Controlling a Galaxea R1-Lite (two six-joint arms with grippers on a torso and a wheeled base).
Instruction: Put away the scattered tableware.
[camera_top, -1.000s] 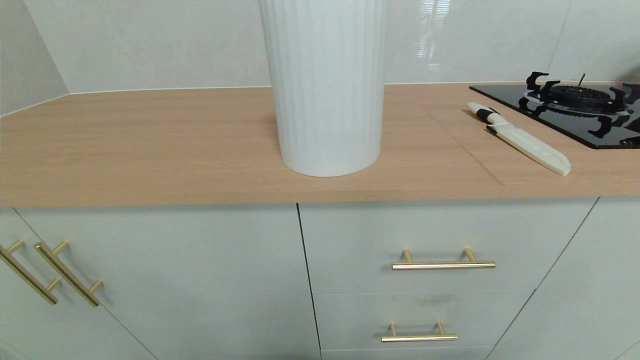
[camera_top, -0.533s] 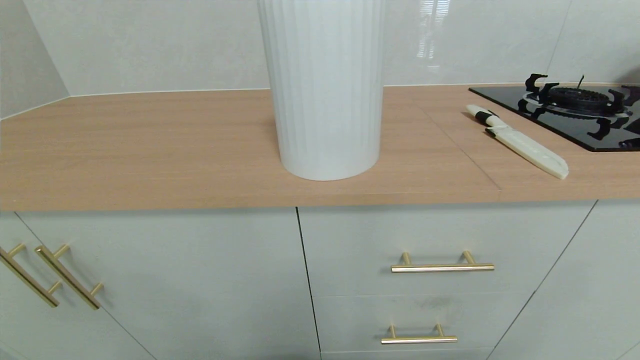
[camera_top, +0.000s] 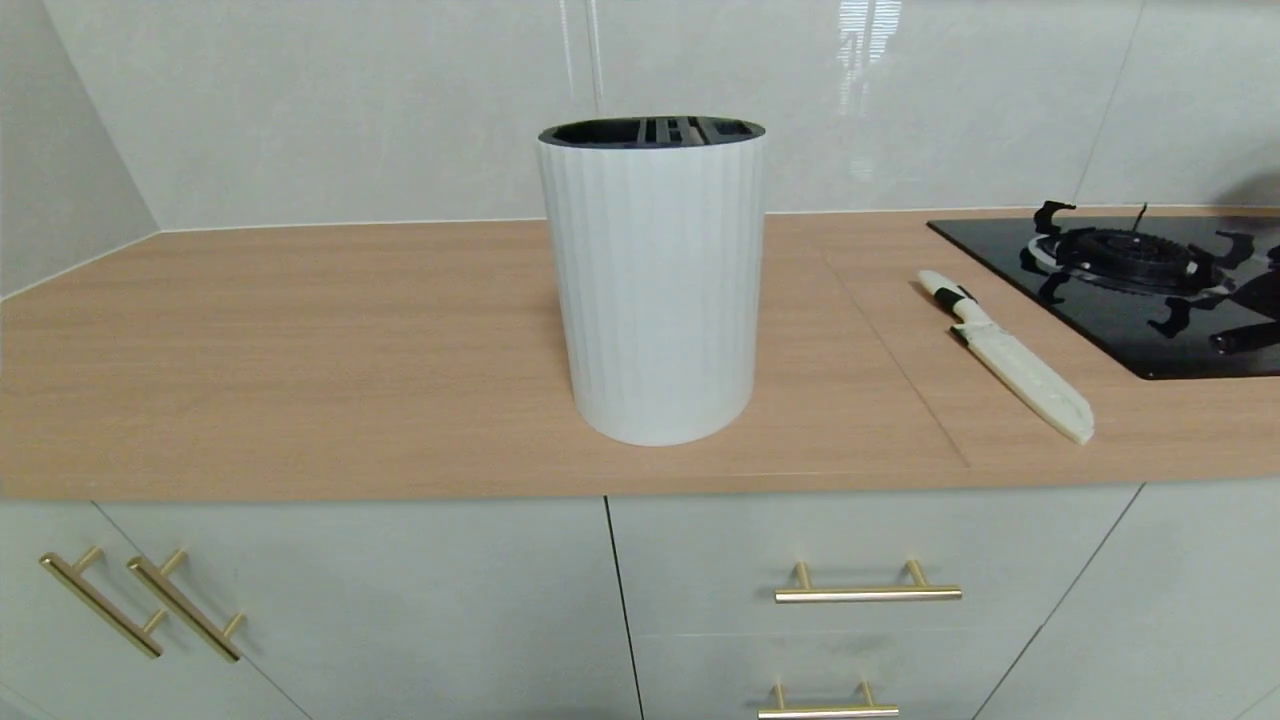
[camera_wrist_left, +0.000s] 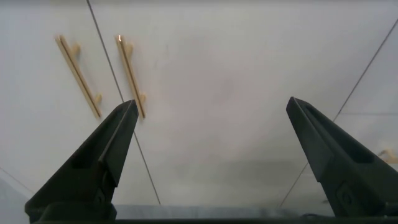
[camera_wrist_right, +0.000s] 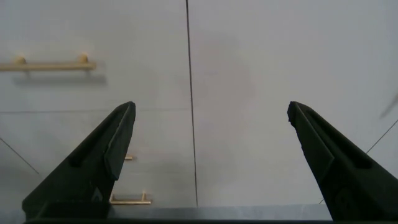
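Cream knife with black-banded handle (camera_top: 1005, 355) lies flat near wooden bench (camera_top: 300, 380) front edge (apart from white ribbed slotted holder (camera_top: 655, 300)). I see left gripper (camera_wrist_left: 211, 102), right gripper (camera_wrist_right: 211, 106) spread wide, empty.

The head camera looks higher than one second ago, so the whole picture sits lower and the things appear a little smaller. The white ribbed holder (camera_top: 655, 300), cut off at the top edge before, now shows its black slotted top (camera_top: 652, 130). More wall appears above the countertop (camera_top: 300, 350). The knife (camera_top: 1005, 357) and the stove (camera_top: 1120, 290) appear lower, and the lower drawer handle (camera_top: 827, 710) reaches the bottom edge.
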